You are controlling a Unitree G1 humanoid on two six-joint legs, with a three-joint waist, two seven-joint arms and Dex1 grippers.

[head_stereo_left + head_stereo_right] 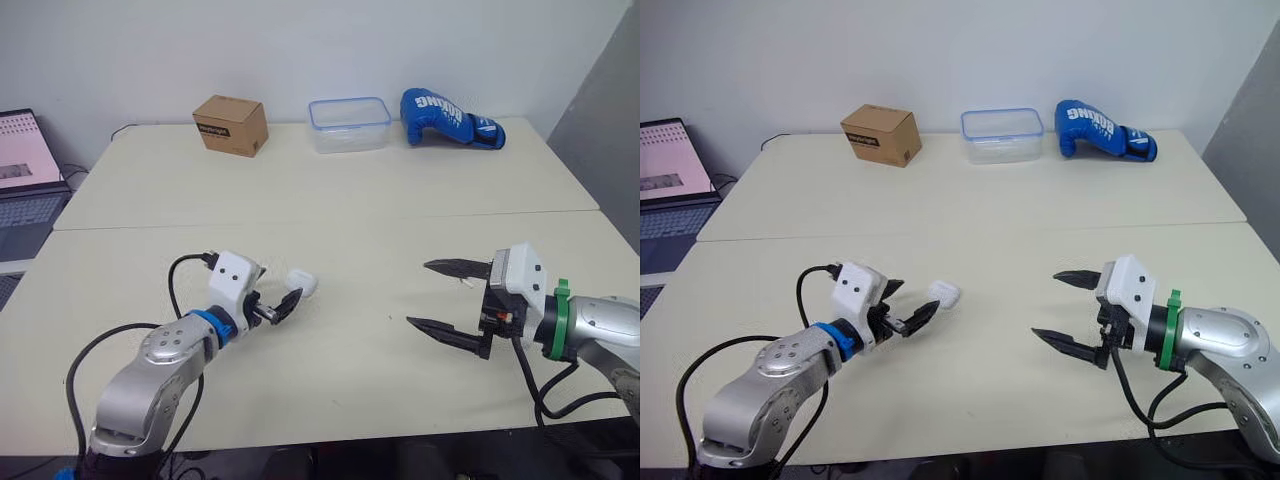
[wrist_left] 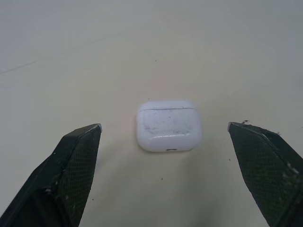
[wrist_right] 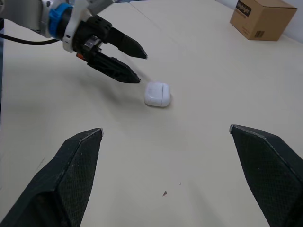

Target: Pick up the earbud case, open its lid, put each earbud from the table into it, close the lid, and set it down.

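Lying on table (image 1: 350, 210): earbud case (image 1: 303, 283), lid shut, just ahead of the left gripper.
Left gripper (image 1: 919, 295): we see jaws wide, not touching case.
Right gripper (image 1: 417, 293): jaws wide, well apart from case.

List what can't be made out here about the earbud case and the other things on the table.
- Earbud case: its shut lid hides whatever is inside, left wrist view.
- Cardboard box: the label print is too small to read, both eye views.
- Laptop: cut off by the left edge, left eye view.
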